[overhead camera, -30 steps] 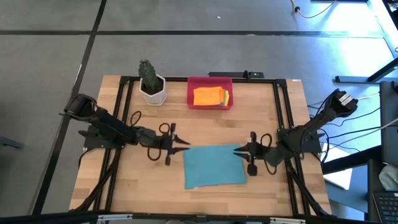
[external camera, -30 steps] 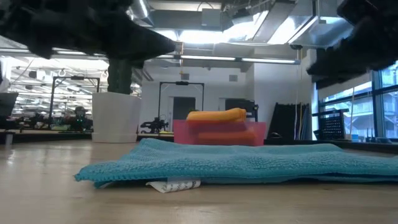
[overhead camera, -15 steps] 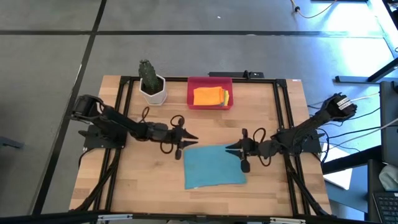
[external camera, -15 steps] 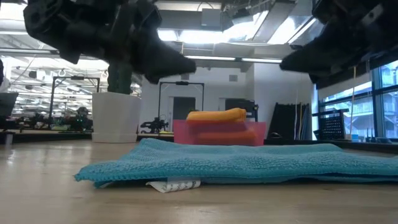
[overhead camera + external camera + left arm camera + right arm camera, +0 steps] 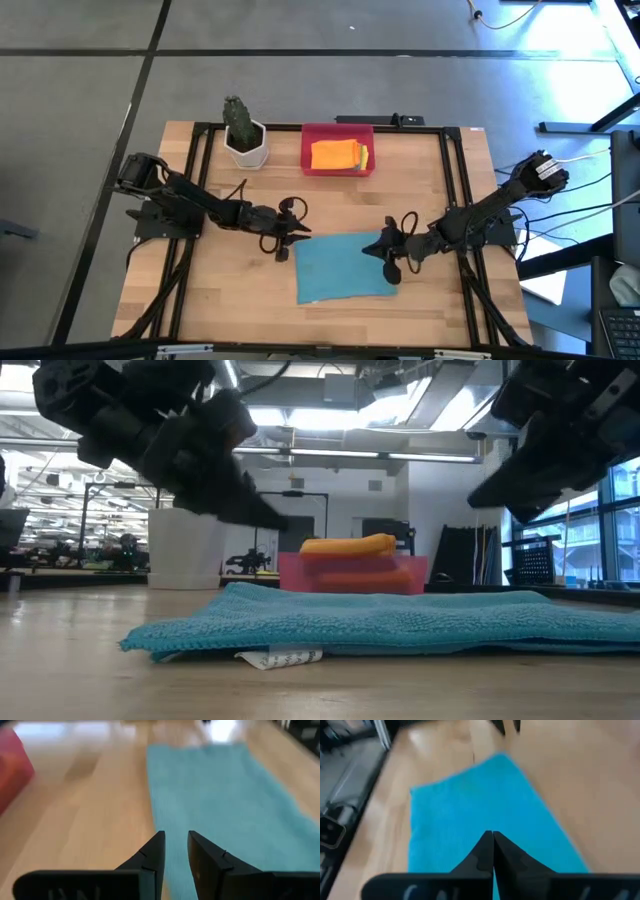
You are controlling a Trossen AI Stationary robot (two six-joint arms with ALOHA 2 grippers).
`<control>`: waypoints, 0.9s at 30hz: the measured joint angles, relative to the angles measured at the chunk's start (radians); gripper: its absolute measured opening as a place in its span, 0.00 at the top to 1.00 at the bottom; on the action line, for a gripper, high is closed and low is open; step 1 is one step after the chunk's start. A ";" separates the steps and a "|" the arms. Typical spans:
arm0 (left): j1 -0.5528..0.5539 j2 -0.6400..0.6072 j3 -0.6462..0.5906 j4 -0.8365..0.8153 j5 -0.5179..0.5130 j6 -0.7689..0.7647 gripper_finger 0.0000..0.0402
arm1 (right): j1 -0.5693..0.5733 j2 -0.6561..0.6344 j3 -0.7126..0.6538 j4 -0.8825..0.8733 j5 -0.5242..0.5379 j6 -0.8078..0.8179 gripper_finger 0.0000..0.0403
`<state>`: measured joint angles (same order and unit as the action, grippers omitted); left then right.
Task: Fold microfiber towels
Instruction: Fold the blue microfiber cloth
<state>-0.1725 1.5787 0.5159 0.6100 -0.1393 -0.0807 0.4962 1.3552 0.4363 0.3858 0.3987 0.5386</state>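
1. Step in hand, as I judge it: getting a grip on the teal towel point(image 5: 345, 267) for its next fold. It lies flat at the table's centre, near side, apparently already doubled, with a label sticking out under its near edge in the low view.
2. Left gripper point(image 5: 292, 238) sits at the towel's far-left corner, low over it. Fingers a narrow gap apart in its wrist view, the towel edge just ahead of them, nothing held.
3. Right gripper point(image 5: 387, 252) is over the towel's far-right part. Fingers pressed together in its wrist view, teal cloth right below, nothing visibly pinched.
4. Next move probably calls for both to pinch the far corners; the right one has to open first.
5. Red tray point(image 5: 338, 168) at far centre holds a folded orange towel point(image 5: 331, 154) and a yellow one point(image 5: 361, 155) beside it, stacked neatly.
6. White pot with a cactus point(image 5: 243, 132) stands left of the tray.
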 joint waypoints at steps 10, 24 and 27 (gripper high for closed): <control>-0.061 0.000 0.149 -0.278 -0.029 0.073 0.99 | 0.000 0.141 0.258 -0.519 -0.159 0.271 1.00; -0.077 0.043 0.178 -0.410 -0.069 0.012 1.00 | 0.075 0.276 0.481 -0.714 -0.280 0.373 0.99; -0.066 0.089 0.194 -0.412 -0.048 0.010 1.00 | 0.086 0.277 0.481 -0.774 -0.269 0.432 0.99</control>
<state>-0.2383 1.6675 0.7103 0.1978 -0.1873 -0.0710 0.5822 1.6323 0.9173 -0.3880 0.1295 0.9710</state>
